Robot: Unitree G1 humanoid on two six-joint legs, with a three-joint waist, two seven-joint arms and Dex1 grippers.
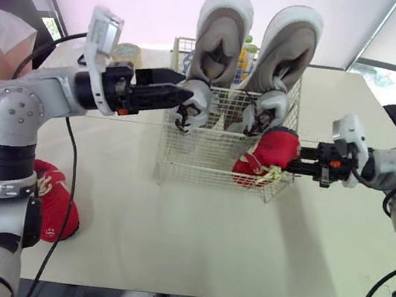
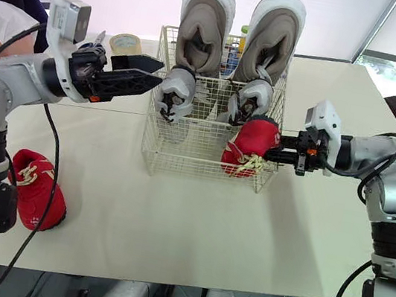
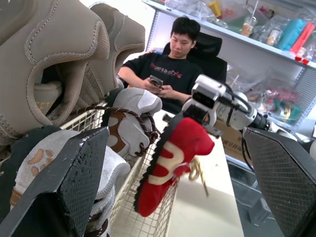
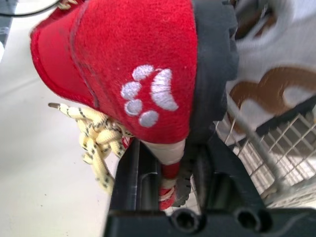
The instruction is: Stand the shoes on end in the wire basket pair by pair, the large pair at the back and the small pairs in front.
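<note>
Red shoe in outstretched right gripper

You're in a lab-like workroom: white metal shelving crammed with bagged supplies at upper right, and a person seated in a black office chair.

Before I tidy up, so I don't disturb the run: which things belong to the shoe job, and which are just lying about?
Job: white wire basket; large grey shoes; small grey-and-white pair; red fabric shoe in right gripper; second red shoe.
Lying about: roll of tan tape; yellow bottle behind basket.
</note>
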